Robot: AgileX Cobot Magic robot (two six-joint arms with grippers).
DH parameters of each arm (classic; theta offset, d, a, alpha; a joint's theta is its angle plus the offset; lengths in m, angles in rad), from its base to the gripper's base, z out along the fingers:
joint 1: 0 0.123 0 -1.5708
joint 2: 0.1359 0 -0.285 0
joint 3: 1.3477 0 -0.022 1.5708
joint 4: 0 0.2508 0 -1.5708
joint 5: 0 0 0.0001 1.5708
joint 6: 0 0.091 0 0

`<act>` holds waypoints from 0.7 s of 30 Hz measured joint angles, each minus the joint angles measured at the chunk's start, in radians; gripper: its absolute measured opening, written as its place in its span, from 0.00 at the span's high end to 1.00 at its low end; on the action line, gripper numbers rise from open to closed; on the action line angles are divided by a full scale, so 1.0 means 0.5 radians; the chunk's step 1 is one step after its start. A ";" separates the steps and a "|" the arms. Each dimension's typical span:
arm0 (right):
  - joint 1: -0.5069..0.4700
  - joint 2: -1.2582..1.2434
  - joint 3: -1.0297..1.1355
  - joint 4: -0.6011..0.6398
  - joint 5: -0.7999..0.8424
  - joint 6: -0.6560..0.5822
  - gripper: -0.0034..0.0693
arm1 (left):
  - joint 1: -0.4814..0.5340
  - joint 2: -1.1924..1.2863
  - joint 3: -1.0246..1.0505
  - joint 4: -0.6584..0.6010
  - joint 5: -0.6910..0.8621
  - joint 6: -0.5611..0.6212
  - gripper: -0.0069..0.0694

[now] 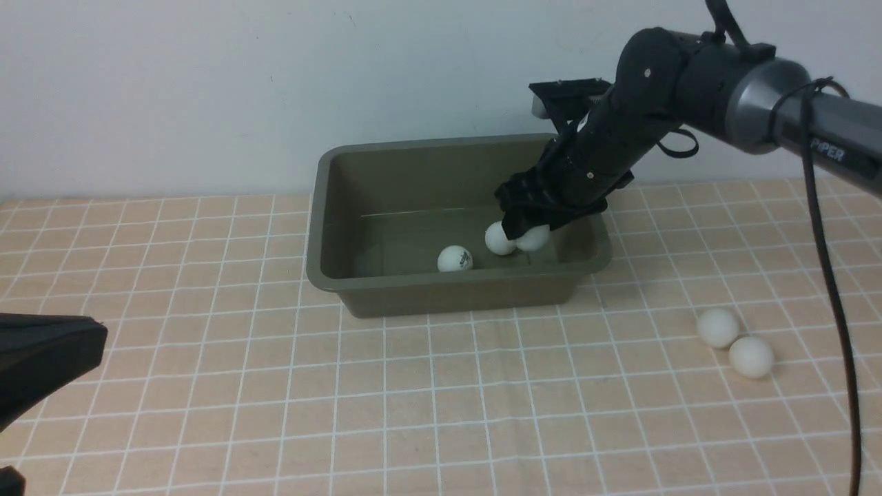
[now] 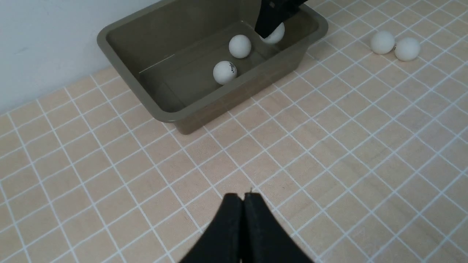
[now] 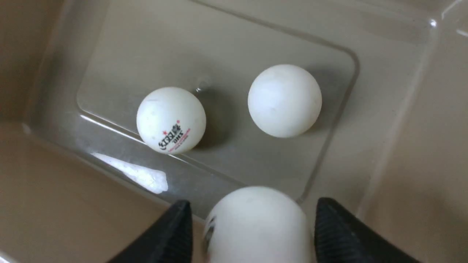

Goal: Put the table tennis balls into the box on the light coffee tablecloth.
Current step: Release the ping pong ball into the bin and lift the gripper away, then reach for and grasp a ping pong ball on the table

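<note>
Once clear of the box [image 1: 413, 281], go right toward the touching balls [image 1: 717, 327]; right arm [image 1: 723, 89] nearer. Right gripper [image 1: 527, 231] released, ball [image 3: 257, 223] loose.

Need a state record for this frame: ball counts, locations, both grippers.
box: olive tub on the checked tablecloth
balls in box: three: logo ball, plain ball, third ball
balls outside: two on the tablecloth, right of the box: far ball, near ball, close together
right gripper: inside the box, jaws open, third ball between them with a gap on each side
left gripper: shut, empty, over the tablecloth
</note>
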 joint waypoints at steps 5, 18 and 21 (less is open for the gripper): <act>0.000 0.004 -0.115 -0.016 0.150 -0.004 0.32 | 0.000 0.000 0.024 -0.006 0.000 0.032 1.00; -0.038 -0.289 -0.226 -0.516 0.453 0.142 0.31 | 0.000 0.000 0.079 -0.034 -0.094 0.148 1.00; -0.088 -0.494 -0.008 -0.623 0.456 0.147 0.31 | 0.000 0.000 0.079 -0.036 -0.150 0.154 1.00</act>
